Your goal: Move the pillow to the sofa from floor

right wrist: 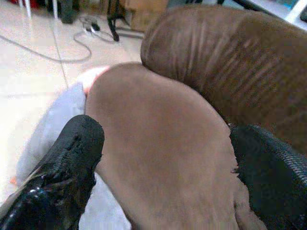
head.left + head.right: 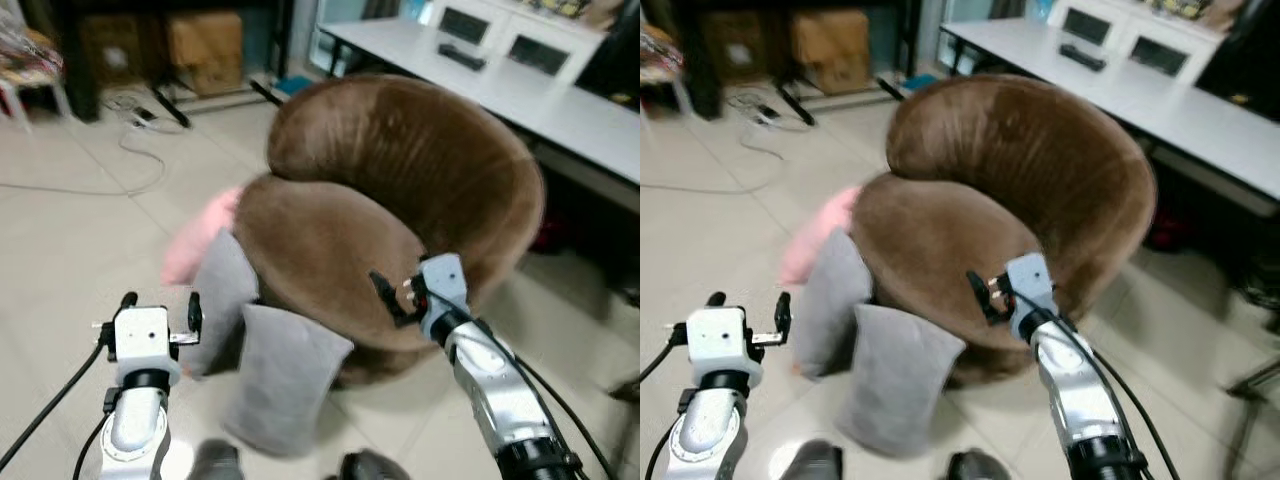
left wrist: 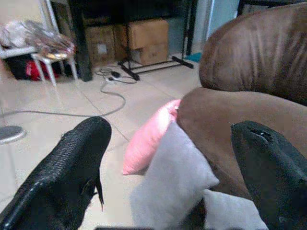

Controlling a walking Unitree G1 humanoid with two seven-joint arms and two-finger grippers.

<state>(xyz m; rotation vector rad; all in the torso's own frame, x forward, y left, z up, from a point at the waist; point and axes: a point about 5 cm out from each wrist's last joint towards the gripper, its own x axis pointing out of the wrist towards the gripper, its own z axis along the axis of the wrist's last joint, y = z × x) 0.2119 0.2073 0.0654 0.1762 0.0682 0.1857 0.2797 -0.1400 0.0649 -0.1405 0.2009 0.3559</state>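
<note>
- Facing a brown sofa point(image 2: 400, 200) with three pillows leaning at its front-left foot on the floor point(image 2: 80, 230): near grey pillow point(image 2: 285, 375), second grey pillow point(image 2: 225, 295), pink pillow point(image 2: 200, 235) behind.
- Left gripper point(image 2: 160, 305) raised, fingers point(image 3: 72, 163) spread wide, holding nothing; just left of the grey pair.
- Right gripper point(image 2: 392, 295) over the seat edge, fingers point(image 1: 72, 153) also wide apart, empty.
- Near grey pillow upright, long axis tilted; lying ahead and right of the left gripper, probably the closer arm.

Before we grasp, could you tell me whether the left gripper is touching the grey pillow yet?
Apart. The left wrist view shows the left gripper open, with the grey pillow beyond its fingertips.
</note>
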